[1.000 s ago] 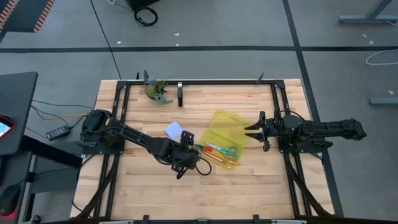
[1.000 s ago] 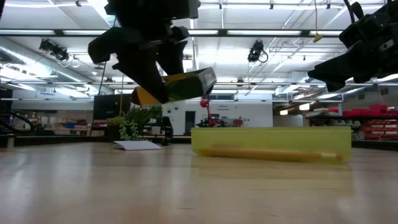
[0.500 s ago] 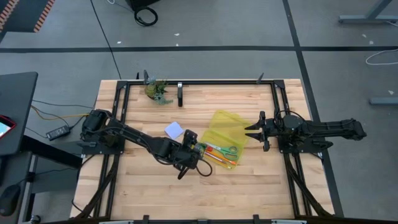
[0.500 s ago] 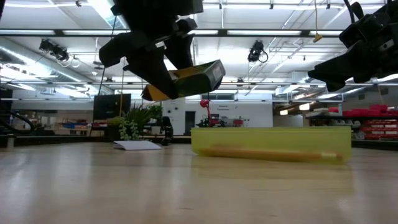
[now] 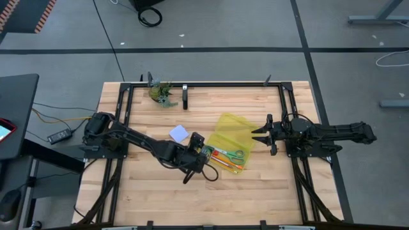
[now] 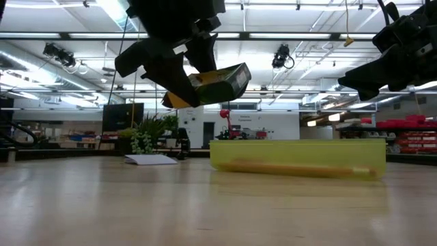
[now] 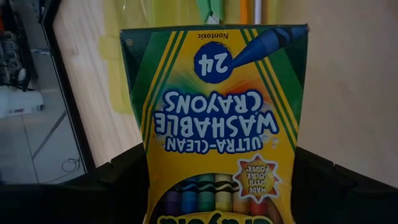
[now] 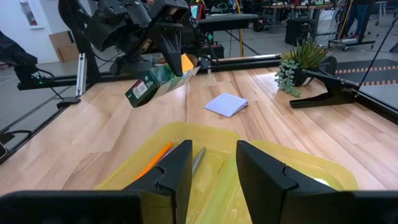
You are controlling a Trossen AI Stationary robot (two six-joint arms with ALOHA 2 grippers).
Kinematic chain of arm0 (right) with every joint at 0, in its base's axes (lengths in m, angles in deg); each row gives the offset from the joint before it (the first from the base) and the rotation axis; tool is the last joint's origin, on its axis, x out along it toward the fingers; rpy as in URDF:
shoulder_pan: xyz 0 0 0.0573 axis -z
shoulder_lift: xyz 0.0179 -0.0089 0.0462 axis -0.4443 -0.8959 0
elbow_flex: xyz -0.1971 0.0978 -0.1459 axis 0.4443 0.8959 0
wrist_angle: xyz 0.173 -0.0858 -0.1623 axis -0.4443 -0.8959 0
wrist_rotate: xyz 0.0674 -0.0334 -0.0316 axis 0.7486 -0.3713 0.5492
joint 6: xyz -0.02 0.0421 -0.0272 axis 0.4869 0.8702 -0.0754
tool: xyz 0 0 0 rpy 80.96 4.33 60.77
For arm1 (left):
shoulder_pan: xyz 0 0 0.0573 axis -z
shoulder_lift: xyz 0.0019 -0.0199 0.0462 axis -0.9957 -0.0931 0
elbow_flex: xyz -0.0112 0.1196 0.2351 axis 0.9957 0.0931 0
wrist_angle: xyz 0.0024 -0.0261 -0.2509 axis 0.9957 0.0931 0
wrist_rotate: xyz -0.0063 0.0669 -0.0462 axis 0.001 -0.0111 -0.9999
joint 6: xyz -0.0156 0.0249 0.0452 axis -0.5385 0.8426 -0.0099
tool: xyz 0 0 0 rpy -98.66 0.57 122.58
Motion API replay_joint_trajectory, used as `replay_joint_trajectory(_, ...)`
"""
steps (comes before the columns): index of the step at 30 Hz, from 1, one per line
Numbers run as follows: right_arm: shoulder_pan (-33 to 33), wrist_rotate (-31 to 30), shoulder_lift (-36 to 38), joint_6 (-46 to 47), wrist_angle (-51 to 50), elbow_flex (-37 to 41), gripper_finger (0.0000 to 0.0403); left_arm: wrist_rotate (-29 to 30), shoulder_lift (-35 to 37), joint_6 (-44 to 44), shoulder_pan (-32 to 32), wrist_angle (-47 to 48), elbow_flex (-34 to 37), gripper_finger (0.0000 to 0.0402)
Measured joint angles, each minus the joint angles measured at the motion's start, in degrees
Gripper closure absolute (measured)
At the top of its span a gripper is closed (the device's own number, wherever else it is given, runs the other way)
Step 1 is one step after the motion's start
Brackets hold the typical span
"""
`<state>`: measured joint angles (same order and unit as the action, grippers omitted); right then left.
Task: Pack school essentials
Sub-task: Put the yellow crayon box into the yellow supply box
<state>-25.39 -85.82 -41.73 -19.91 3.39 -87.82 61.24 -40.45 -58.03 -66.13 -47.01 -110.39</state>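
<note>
two dark arms work over a pale wooden plank surface [image 5: 147, 191] edged by a black metal frame, set on a grey floor crossed by dark lines. a black desk corner shows at the far left, with cables and a small black box on the floor beside it.

starting from the left, the left arm reaches from its base toward the middle. near the back rail stands a small green leafy figure [image 5: 160, 91]. closer to the middle lies a small white-and-blue square pad [image 5: 179, 133], flat on the wood. just beside it, the left claw [image 5: 199, 155] is clamped on a yellow-green cardboard crayon box [image 6: 217, 83], carried clear of the wood and tilted; in the left wrist view the box [image 7: 214, 118] fills the frame, its fingers pressed to both sides.

next comes a large translucent yellow plastic pouch [image 5: 233, 131], lying flat. at its near edge rest thin orange pencils [image 5: 225, 161] and green-handled scissors [image 5: 233, 154]. they lie inside the pouch.

farther right, the right claw [image 5: 261, 133] hangs above the pouch's edge with its fingers [image 8: 179, 163] apart and nothing between them.

level across the wood, the room behind is a large hall with long ceiling lights, hanging cameras, shelves with red bins at the right and workbenches far off. in the right wrist view a person's legs show at the room's edge.
</note>
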Motion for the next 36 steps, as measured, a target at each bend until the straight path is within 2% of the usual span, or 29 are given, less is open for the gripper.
replay_joint_trajectory(11, 0.0, 0.0, 0.0, 0.0, 0.0, 0.0, 0.0272, 1.6, 0.0, 5.7, -0.1, -4.8, 0.0, 0.0100)
replay_joint_trajectory(36, 0.0, 0.0, 0.0, 0.0, 0.0, 0.0, 0.0272, 0.3, -0.8, 11.8, -3.0, -13.5, 0.1, 0.0100)
